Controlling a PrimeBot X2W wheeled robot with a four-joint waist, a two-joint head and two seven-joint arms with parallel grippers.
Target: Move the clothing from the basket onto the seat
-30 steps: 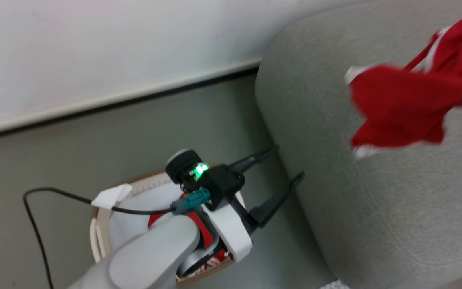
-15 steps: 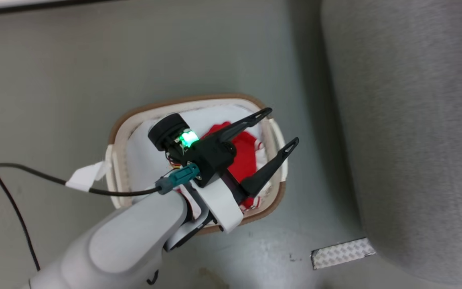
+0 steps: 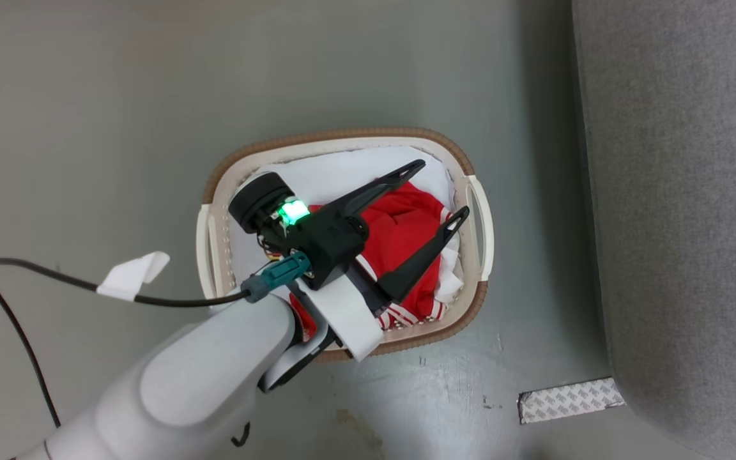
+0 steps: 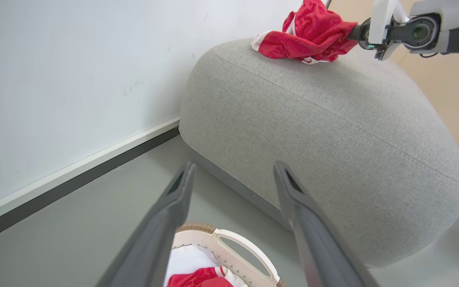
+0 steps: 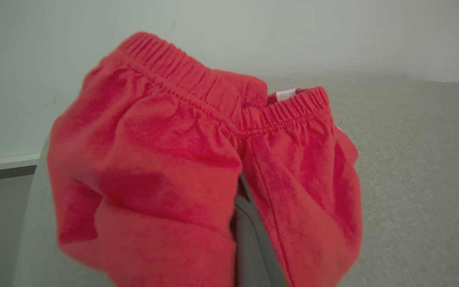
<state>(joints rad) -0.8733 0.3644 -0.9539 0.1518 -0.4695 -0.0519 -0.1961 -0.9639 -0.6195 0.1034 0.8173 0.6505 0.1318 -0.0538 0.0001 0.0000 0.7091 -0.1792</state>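
The cream basket with a brown rim stands on the floor beside the grey seat. Red clothing with white trim lies inside it on the white lining. My left gripper hovers open above that clothing, holding nothing; the left wrist view shows its fingertips spread over the basket's handle. On top of the seat, my right gripper is shut on red shorts, which touch the cushion. In the right wrist view the shorts drape over one finger.
A white wall with a dark baseboard runs behind the seat. A black cable with a white tag trails from my left wrist over the floor. A strip of patterned tape lies on the floor near the seat's corner.
The head camera has tilted down, so the basket sits mid-view and the red shorts have left that view. My left gripper stays open over the basket.
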